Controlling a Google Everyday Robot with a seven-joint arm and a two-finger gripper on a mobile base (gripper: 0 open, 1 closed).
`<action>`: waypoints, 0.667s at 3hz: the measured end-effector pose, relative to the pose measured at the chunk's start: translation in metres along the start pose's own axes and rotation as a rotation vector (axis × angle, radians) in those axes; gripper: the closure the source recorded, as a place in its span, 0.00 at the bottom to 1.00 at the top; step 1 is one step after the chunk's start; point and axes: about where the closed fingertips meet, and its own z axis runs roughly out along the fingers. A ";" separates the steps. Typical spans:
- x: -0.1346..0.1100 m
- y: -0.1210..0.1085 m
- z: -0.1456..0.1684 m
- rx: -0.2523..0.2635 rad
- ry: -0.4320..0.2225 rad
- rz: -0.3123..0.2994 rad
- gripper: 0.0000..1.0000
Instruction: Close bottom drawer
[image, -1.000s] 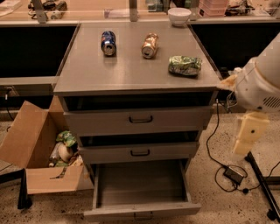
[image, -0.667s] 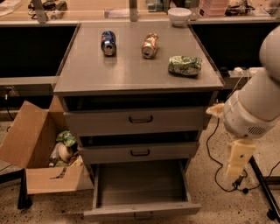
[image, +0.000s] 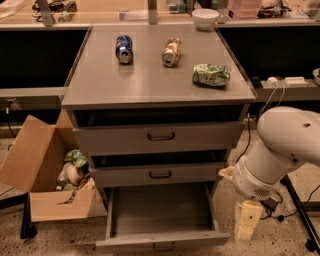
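The bottom drawer (image: 161, 240) of the grey metal cabinet (image: 155, 85) stands pulled far out, and its inside is bare. Its low front panel with a small dark pull handle (image: 163, 246) sits at the lower edge of the camera view. The middle drawer (image: 160, 174) and the top drawer (image: 160, 137) stick out only a little. My white arm (image: 285, 150) comes in from the right. My cream-coloured gripper (image: 247, 227) hangs low beside the open drawer's right front corner, apart from it and holding nothing that shows.
An open cardboard box (image: 47, 170) with rubbish stands on the floor left of the cabinet. A blue can (image: 123, 48), a copper can (image: 171, 51) and a green crumpled bag (image: 212, 74) lie on the cabinet top; a white bowl (image: 205, 18) sits behind. Cables and a black stand leg (image: 300, 212) are on the right.
My arm has swung down and to the left, bringing the gripper from beside the upper drawers to low beside the open bottom drawer. The drawer has not moved.
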 end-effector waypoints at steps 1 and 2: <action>0.001 0.000 0.006 -0.008 -0.002 0.002 0.00; 0.004 -0.003 0.018 -0.017 -0.005 -0.005 0.00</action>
